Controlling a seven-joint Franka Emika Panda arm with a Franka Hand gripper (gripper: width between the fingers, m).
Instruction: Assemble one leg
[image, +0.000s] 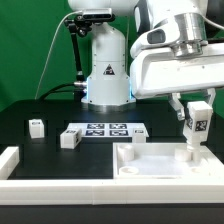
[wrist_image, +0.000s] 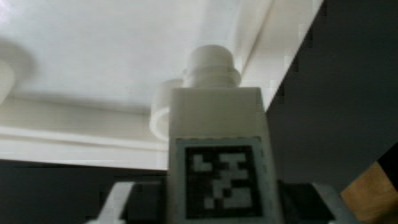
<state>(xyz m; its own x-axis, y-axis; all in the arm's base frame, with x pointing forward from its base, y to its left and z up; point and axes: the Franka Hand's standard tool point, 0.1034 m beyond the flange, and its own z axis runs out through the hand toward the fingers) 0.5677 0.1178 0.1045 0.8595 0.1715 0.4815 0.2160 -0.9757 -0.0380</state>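
Robot gripper (image: 196, 113) clamped on the leg (image: 194, 138), holding it upright over a near corner of the white panel (image: 150, 165); fetching looks done, seating and twisting it in seem left to do

Over the panel (image: 150, 168), at its corner on the exterior view's right, the gripper (image: 196, 113) clamped on a leg (image: 197, 126) fills the air. Off the panel's other end we find bare table (image: 95, 158) to pass over, then a loose leg (image: 69, 139) and a second loose leg (image: 36, 126) farther out. Behind that end lies the flat marker board (image: 103, 130), with the robot base (image: 106, 70) rising beyond. A white rail (image: 80, 192) runs before the panel.
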